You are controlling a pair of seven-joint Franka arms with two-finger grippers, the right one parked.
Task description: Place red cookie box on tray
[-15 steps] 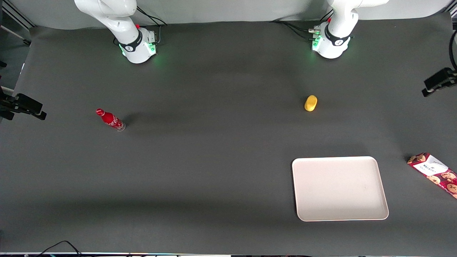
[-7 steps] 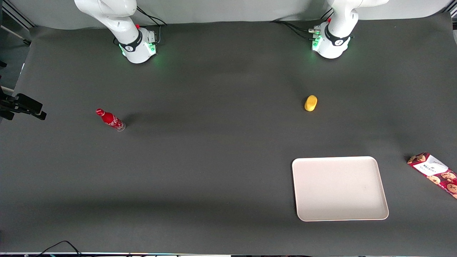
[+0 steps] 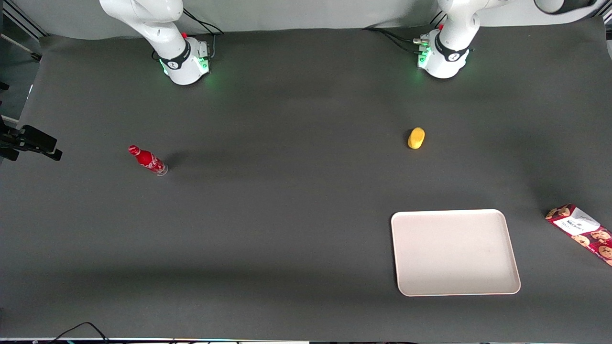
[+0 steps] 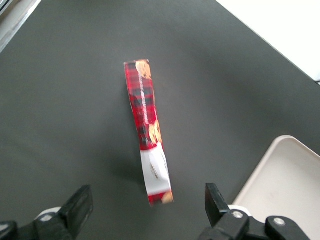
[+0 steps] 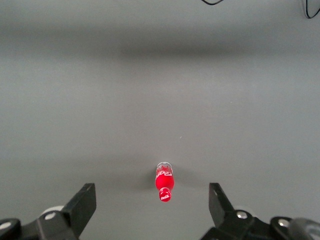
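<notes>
The red cookie box [image 3: 581, 232] stands on its long narrow side on the dark table at the working arm's end, partly cut off by the front view's edge. It lies beside the tray [image 3: 454, 253], a short gap away. The tray is pale cream-pink and has nothing on it. In the left wrist view the tartan box [image 4: 146, 120] lies lengthwise below my gripper [image 4: 148, 197]. The gripper hangs well above the box's white-labelled end, open, with nothing between its fingers. A corner of the tray [image 4: 285, 180] shows beside the box. The gripper is out of the front view.
A small yellow object [image 3: 416, 138] lies farther from the front camera than the tray. A red cola bottle [image 3: 148, 160] stands toward the parked arm's end of the table. The table's edge [image 4: 272, 37] runs close to the box.
The working arm's gripper, seen at the front view's edge one second ago, has left that view. The box, tray, bottle and yellow object have not moved.
</notes>
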